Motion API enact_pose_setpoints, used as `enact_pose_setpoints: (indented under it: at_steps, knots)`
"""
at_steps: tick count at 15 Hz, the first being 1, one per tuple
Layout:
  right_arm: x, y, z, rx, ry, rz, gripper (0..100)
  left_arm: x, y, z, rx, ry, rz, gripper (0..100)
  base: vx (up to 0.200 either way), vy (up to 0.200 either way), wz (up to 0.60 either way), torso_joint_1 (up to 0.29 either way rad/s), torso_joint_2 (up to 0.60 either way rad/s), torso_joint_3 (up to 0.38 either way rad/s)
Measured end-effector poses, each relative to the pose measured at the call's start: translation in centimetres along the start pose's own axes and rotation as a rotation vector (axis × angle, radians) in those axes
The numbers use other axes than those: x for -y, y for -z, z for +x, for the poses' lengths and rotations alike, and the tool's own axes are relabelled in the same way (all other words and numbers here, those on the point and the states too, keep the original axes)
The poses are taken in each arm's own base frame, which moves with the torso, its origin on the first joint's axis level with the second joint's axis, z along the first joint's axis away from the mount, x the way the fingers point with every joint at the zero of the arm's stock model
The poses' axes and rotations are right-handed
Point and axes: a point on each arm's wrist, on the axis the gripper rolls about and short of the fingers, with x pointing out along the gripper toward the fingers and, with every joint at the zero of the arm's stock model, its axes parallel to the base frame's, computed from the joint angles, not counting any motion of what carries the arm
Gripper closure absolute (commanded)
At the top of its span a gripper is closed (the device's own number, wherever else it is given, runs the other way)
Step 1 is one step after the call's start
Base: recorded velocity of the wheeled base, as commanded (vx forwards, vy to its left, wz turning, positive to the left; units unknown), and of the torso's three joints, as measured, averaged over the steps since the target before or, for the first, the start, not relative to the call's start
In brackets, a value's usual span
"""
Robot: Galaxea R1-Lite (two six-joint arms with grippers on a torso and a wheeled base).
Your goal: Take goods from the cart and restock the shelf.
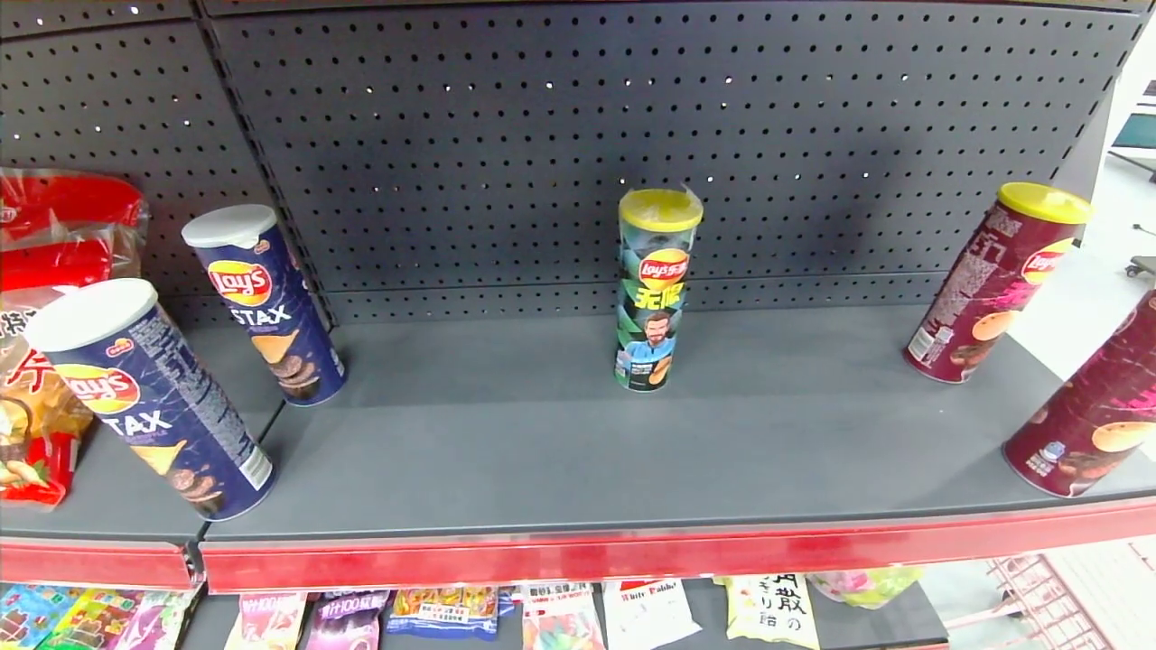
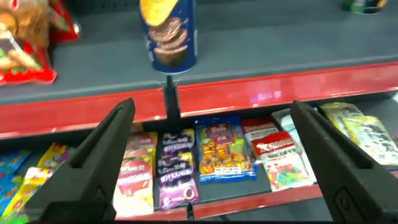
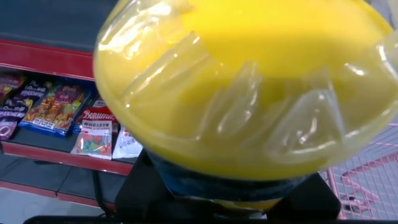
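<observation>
My right gripper is shut on a chip can whose yellow lid under clear film sits right in front of the right wrist camera; a strip of dark body shows below the lid. My left gripper hangs open with nothing in it, in front of the shelf's red front edge. On the grey shelf a green can with a yellow lid stands upright at the middle. Two blue cans stand to the left, and two maroon cans to the right.
Red snack bags lie at the shelf's far left. Several candy and snack packets fill the lower shelf. A pink wire cart shows low on the right. Wide bare shelf lies around the green can.
</observation>
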Motion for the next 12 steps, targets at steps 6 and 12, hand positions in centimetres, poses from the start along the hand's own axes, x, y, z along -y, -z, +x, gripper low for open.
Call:
enact_pose_setpoints:
  at_steps: [6, 12]
  knots:
    - [0.1, -0.5, 0.1, -0.008, 0.049, 0.0, 100, -0.2, -12.0, 2.4, 0.043, 0.323, -0.072, 0, 0.0, 0.0, 0.0, 0.0, 0.0, 0.0]
    - [0.3, -1.6, -0.1, 0.012, 0.036, -0.004, 100, 2.5, -16.1, 12.7, -0.096, 0.861, -0.071, 0, 0.0, 0.0, 0.0, 0.0, 0.0, 0.0]
